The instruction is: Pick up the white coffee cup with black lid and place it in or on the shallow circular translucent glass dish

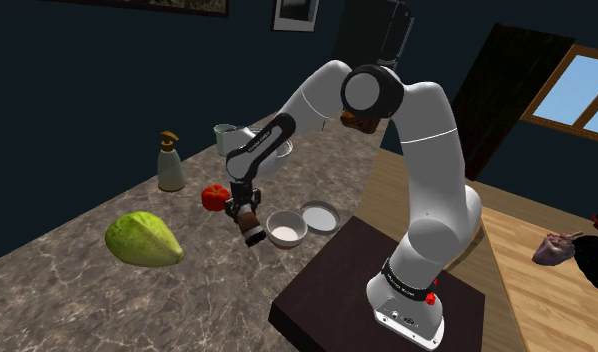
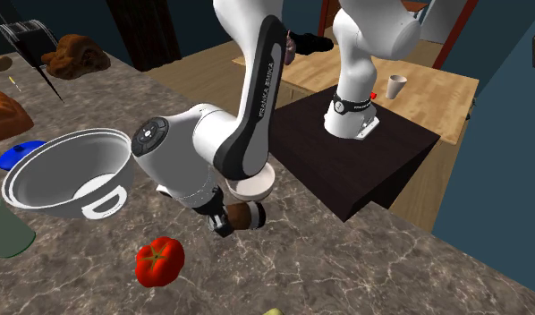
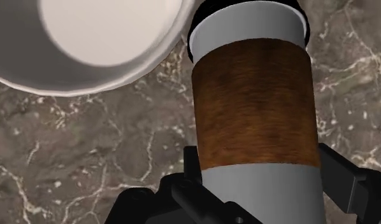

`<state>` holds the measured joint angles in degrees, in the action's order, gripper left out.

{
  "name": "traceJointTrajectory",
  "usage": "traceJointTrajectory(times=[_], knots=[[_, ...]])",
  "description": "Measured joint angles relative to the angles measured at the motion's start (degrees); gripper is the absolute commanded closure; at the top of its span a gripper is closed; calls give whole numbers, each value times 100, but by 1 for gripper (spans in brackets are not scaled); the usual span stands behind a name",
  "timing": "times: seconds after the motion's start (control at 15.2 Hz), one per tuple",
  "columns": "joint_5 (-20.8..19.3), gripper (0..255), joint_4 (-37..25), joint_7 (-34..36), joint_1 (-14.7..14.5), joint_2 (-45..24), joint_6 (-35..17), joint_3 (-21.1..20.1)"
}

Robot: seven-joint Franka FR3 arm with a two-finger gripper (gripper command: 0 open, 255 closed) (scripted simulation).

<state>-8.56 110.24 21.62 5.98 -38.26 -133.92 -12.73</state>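
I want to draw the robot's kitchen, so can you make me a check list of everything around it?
Surface: brown marbled counter, no spills seen.
Job's things: coffee cup with brown sleeve and black lid, tipped sideways in the hand; shallow round dish, empty, beside a white bowl.
Clutter: green cabbage, soap bottle, red tomato, big white pot, green mug.
Hand: black hand shut on the coffee cup.
Cables: nothing seen.
Surroundings: dark blue wall, window, paper cup on a wooden table.
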Motion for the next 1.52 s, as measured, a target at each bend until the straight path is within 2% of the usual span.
traceJointTrajectory(times=[0.79,1.52], knots=[[175,255,213,-144,160,758,538,-127],[151,255,1527,-1356,1163,1631,55,224]])
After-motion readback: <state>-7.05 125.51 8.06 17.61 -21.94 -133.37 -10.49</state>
